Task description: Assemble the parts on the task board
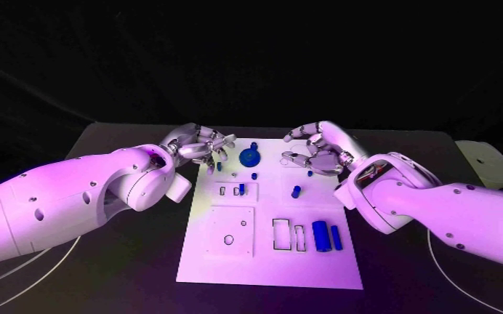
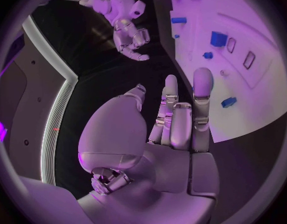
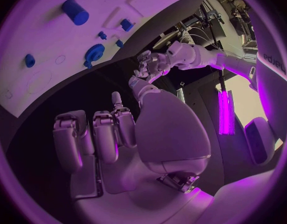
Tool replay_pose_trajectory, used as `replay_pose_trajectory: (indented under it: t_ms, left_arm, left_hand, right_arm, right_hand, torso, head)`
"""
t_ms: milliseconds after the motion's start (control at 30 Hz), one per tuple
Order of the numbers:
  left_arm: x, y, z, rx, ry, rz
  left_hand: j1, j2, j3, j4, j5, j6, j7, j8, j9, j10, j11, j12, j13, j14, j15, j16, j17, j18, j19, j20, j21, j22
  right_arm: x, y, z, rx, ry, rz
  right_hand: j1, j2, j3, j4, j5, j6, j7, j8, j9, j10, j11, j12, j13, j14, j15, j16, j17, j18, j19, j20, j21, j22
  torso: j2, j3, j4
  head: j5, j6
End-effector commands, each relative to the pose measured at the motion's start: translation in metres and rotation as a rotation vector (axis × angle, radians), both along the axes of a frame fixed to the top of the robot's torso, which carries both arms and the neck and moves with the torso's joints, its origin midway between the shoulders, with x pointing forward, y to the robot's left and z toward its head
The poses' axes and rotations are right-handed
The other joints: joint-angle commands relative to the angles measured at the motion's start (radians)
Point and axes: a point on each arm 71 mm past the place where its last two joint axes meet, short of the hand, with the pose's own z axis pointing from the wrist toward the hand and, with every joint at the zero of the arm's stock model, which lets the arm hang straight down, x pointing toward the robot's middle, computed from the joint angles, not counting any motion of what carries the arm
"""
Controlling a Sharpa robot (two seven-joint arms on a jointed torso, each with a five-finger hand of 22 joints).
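The white task board (image 1: 262,256) lies in the middle of the black table. On it sit a round blue part (image 1: 251,157), a small blue part (image 1: 296,191) and two blue blocks (image 1: 326,235) beside empty slots. My left hand (image 1: 199,145) hovers over the board's far left corner, fingers apart, holding nothing. In the left wrist view its fingers (image 2: 201,89) stretch toward a small blue part (image 2: 228,102). My right hand (image 1: 315,150) hangs over the far right part of the board, fingers loosely bent and empty; the right wrist view shows that hand (image 3: 112,134) above the board (image 3: 44,84).
Black table surrounds the board on all sides. A pale cable (image 1: 461,285) curves over the table at the near right, and another cable (image 1: 42,263) at the near left. A white object (image 1: 484,158) sits at the table's right edge.
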Motion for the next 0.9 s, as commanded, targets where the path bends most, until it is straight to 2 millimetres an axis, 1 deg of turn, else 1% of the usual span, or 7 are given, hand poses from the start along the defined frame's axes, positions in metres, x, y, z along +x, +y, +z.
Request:
replay_pose_trajectory:
  t_ms: [33, 100, 233, 267, 400, 567, 900]
  left_arm:
    - [-0.006, -0.009, -0.018, 0.351, 0.112, -0.148]
    - [-0.006, -0.013, -0.021, 0.413, 0.137, -0.173]
    - [-0.003, -0.02, -0.022, 0.541, 0.178, -0.219]
    - [-0.002, -0.022, -0.022, 0.57, 0.185, -0.227]
    - [0.002, -0.028, -0.021, 0.645, 0.201, -0.244]
    - [0.007, -0.035, -0.018, 0.705, 0.202, -0.251]
    - [0.013, -0.047, -0.007, 0.771, 0.164, -0.258]
  left_hand:
    - [0.007, 0.017, -0.009, -0.005, -0.006, -0.022, -0.006, 0.035, 0.04, -0.054, -0.004, 0.121, 0.102, 0.069, -0.003, 0.074, 0.157, -0.037, 0.081, -0.009, 0.194, 0.27]
    - [0.007, 0.033, -0.005, 0.002, -0.005, -0.025, -0.006, 0.051, 0.056, -0.068, -0.004, 0.159, 0.133, 0.081, -0.005, 0.091, 0.191, -0.048, 0.1, -0.008, 0.239, 0.342]
    - [0.0, 0.039, 0.001, 0.001, -0.007, -0.038, -0.012, 0.092, 0.094, -0.093, -0.011, 0.254, 0.204, 0.098, -0.01, 0.116, 0.24, -0.07, 0.151, -0.014, 0.326, 0.489]
    - [-0.007, 0.036, -0.001, 0.001, -0.006, -0.038, -0.014, 0.11, 0.11, -0.082, -0.015, 0.315, 0.261, 0.101, -0.013, 0.121, 0.25, -0.076, 0.161, -0.015, 0.344, 0.52]
    - [-0.033, 0.033, -0.013, 0.003, -0.007, -0.039, -0.024, 0.152, 0.148, -0.053, -0.021, 0.424, 0.37, 0.105, -0.019, 0.127, 0.262, -0.08, 0.169, -0.02, 0.36, 0.548]
    - [-0.092, 0.037, -0.06, 0.004, -0.007, -0.047, -0.033, 0.198, 0.196, -0.027, -0.028, 0.511, 0.456, 0.11, -0.025, 0.135, 0.277, -0.085, 0.178, -0.026, 0.378, 0.583]
    - [-0.103, 0.06, -0.114, 0.005, -0.007, -0.061, -0.045, 0.255, 0.26, 0.004, -0.038, 0.593, 0.535, 0.113, -0.034, 0.14, 0.286, -0.09, 0.188, -0.034, 0.395, 0.614]
  right_arm:
    - [0.0, -0.014, 0.003, 0.112, 0.076, -0.015]
    - [0.0, -0.02, 0.004, 0.118, 0.087, -0.032]
    - [0.001, -0.031, 0.005, 0.124, 0.106, -0.062]
    - [0.002, -0.033, 0.004, 0.124, 0.11, -0.068]
    - [0.003, -0.038, 0.004, 0.119, 0.121, -0.083]
    - [0.005, -0.042, 0.002, 0.109, 0.129, -0.095]
    - [0.008, -0.046, 0.0, 0.093, 0.134, -0.107]
  right_hand:
    - [-0.001, -0.002, 0.008, 0.002, 0.007, 0.008, 0.002, 0.004, 0.001, -0.006, -0.002, -0.006, 0.124, 0.089, -0.004, -0.005, 0.202, -0.014, 0.105, -0.005, 0.004, 0.263]
    - [-0.002, -0.003, 0.01, 0.002, 0.014, 0.008, 0.002, 0.005, 0.001, -0.007, -0.003, -0.007, 0.123, 0.089, -0.004, -0.005, 0.201, -0.014, 0.105, -0.005, 0.004, 0.263]
    - [-0.002, -0.004, 0.012, 0.002, 0.02, 0.008, 0.001, 0.006, 0.001, -0.006, -0.003, -0.006, 0.124, 0.089, -0.005, -0.006, 0.2, -0.014, 0.105, -0.006, 0.004, 0.263]
    - [-0.002, -0.004, 0.012, 0.002, 0.02, 0.008, 0.001, 0.006, 0.001, -0.006, -0.003, -0.006, 0.124, 0.089, -0.005, -0.006, 0.2, -0.014, 0.105, -0.006, 0.004, 0.263]
    - [-0.002, -0.005, 0.014, 0.002, 0.025, 0.008, 0.001, 0.007, 0.001, -0.006, -0.004, -0.006, 0.124, 0.089, -0.005, -0.006, 0.2, -0.014, 0.105, -0.006, 0.004, 0.263]
    - [-0.002, -0.005, 0.015, 0.002, 0.027, 0.008, 0.001, 0.008, 0.001, -0.006, -0.004, -0.007, 0.123, 0.088, -0.006, -0.006, 0.2, -0.014, 0.105, -0.007, 0.004, 0.263]
    - [-0.002, -0.006, 0.016, 0.001, 0.031, 0.008, 0.0, 0.008, 0.001, -0.006, -0.004, -0.007, 0.123, 0.088, -0.006, -0.007, 0.199, -0.014, 0.105, -0.007, 0.004, 0.263]
  torso:
    - [-0.01, 0.005, -0.0078]
    - [-0.012, 0.0068, -0.0078]
    - [-0.017, 0.0115, -0.0077]
    - [-0.018, 0.0121, -0.0074]
    - [-0.02, 0.015, -0.0064]
    - [-0.023, 0.0207, -0.0073]
    - [-0.025, 0.0241, -0.0084]
  head:
    - [0.009, -0.005]
    - [0.01, -0.005]
    - [0.014, -0.011]
    - [0.015, -0.012]
    - [0.017, -0.016]
    - [0.024, -0.019]
    - [0.028, -0.023]
